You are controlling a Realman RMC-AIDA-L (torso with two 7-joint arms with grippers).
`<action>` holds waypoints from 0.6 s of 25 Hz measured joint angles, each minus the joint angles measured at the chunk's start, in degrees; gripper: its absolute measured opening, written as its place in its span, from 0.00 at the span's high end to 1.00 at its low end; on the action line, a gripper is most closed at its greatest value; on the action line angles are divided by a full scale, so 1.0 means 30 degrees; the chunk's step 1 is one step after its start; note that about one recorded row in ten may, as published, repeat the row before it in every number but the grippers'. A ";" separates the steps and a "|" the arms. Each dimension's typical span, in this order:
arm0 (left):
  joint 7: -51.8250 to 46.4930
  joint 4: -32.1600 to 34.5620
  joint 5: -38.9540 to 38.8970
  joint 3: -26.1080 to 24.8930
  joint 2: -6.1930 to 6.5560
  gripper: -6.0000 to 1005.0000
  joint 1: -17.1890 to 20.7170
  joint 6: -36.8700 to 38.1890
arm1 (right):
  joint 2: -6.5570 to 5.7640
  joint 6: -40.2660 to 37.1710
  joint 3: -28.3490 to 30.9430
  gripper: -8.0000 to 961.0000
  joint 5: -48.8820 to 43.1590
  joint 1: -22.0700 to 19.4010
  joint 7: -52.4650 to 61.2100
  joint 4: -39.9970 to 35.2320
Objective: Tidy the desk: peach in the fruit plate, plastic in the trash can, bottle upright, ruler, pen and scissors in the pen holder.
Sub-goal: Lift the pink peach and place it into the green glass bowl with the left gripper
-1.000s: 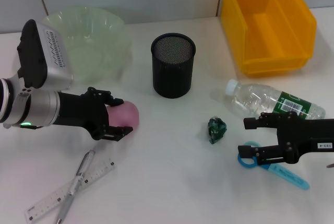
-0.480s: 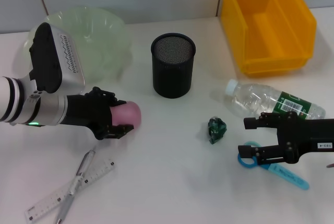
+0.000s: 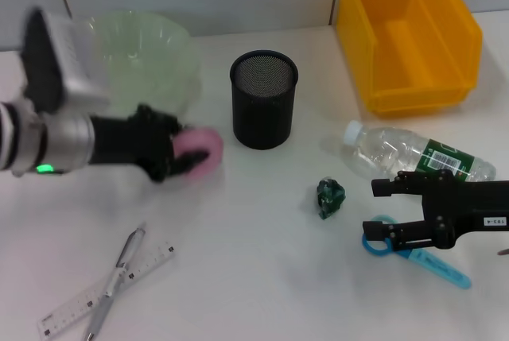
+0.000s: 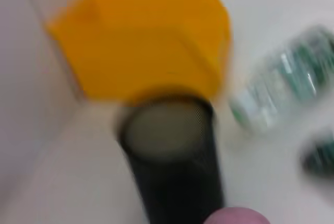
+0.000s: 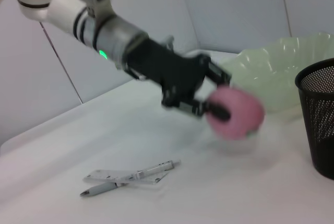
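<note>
My left gripper (image 3: 184, 153) is shut on the pink peach (image 3: 199, 149) and holds it above the table, between the pale green fruit plate (image 3: 143, 59) and the black mesh pen holder (image 3: 263, 98). The right wrist view shows the peach (image 5: 235, 112) lifted beside the plate (image 5: 276, 72). My right gripper (image 3: 382, 214) is open and hovers over the blue scissors (image 3: 413, 257). The clear bottle (image 3: 413, 158) lies on its side. A green plastic scrap (image 3: 330, 196) lies mid-table. The pen (image 3: 115, 281) and ruler (image 3: 107, 289) lie crossed at the front left.
A yellow bin (image 3: 409, 35) stands at the back right. The pen holder (image 4: 172, 166) and bin (image 4: 146, 41) fill the left wrist view. A wall runs behind the table.
My left gripper has lifted the peach and carried it up and a little right, toward the fruit plate and pen holder. The right arm has not moved.
</note>
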 joint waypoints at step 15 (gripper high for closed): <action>0.4854 -0.2350 -0.9086 -0.3141 -0.0135 0.68 0.0192 -0.4976 | 0.0089 -0.0005 0.0000 0.13 0.0020 -0.0067 -0.0124 0.0030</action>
